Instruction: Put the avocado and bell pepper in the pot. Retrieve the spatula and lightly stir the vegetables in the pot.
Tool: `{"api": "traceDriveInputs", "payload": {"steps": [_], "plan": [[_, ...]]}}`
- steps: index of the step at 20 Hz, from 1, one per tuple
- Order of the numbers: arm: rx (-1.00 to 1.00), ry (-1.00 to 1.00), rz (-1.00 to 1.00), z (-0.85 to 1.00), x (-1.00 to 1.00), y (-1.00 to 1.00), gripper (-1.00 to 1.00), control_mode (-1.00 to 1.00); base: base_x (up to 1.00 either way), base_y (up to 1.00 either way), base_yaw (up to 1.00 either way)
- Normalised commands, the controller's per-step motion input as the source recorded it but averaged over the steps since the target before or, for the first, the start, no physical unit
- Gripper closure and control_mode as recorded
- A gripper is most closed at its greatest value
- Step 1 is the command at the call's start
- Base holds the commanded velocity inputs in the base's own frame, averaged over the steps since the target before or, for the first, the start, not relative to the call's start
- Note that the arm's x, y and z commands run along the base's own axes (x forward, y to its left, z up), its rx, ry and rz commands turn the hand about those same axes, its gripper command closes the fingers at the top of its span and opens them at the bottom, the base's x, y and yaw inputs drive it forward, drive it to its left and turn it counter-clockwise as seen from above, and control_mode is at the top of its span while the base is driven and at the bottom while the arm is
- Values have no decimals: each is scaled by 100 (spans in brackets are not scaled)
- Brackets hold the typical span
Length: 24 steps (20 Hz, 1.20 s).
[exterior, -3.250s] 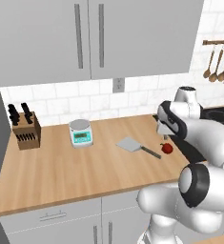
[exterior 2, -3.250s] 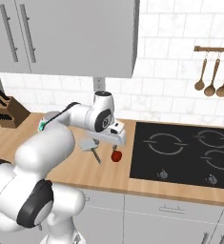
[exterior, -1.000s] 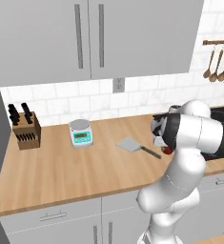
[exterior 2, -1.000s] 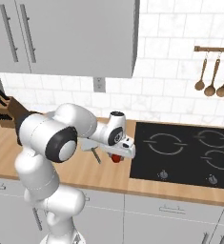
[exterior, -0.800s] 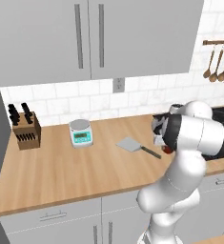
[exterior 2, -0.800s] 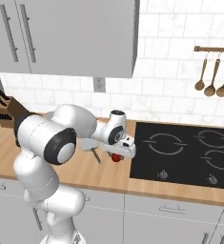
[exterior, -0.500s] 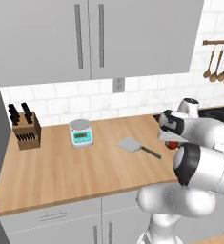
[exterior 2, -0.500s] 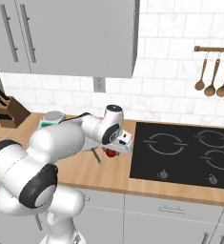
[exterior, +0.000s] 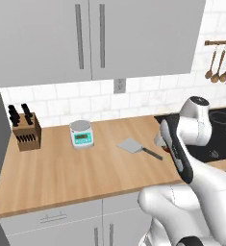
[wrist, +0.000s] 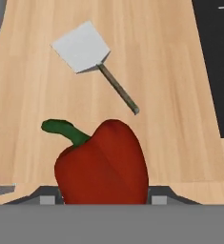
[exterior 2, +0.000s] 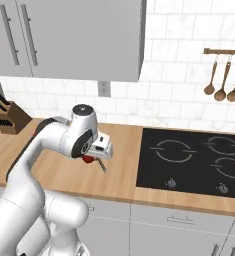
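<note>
the white arm folds forward over the wooden counter [exterior: 61, 173], its hand tipped down near the edge of the black cooktop [exterior 2: 189, 160]. the gripper [wrist: 103, 193] is clasped around the bell pepper [wrist: 104, 167], which sits between the jaws with its sides against them; in the right base view the pepper shows as a red patch under the hand [exterior 2: 88, 159]. the pepper is glossy, lobed and deep red, its curved green stem pointing up-left in the hand view. beyond it the spatula [wrist: 89, 57] lies flat on the counter, a matte light-grey squarish blade with a thin dark handle running diagonally toward the pepper.
</note>
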Motion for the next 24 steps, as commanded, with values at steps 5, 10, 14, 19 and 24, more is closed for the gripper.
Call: {"api": "traceDriveInputs", "payload": {"steps": [5,10,14,19,24], "plan": [[0,0,20,100,-56,50,100,-100,0,0,0],[0,2,11,100,-45,21,100,-100,0,0,0],[0,5,0,98,-32,-6,100,-100,0,0,0],[-2,1,-1,45,-11,0,100,-100,0,0,0],[0,0,0,0,0,0,100,-100,0,0,0]]}}
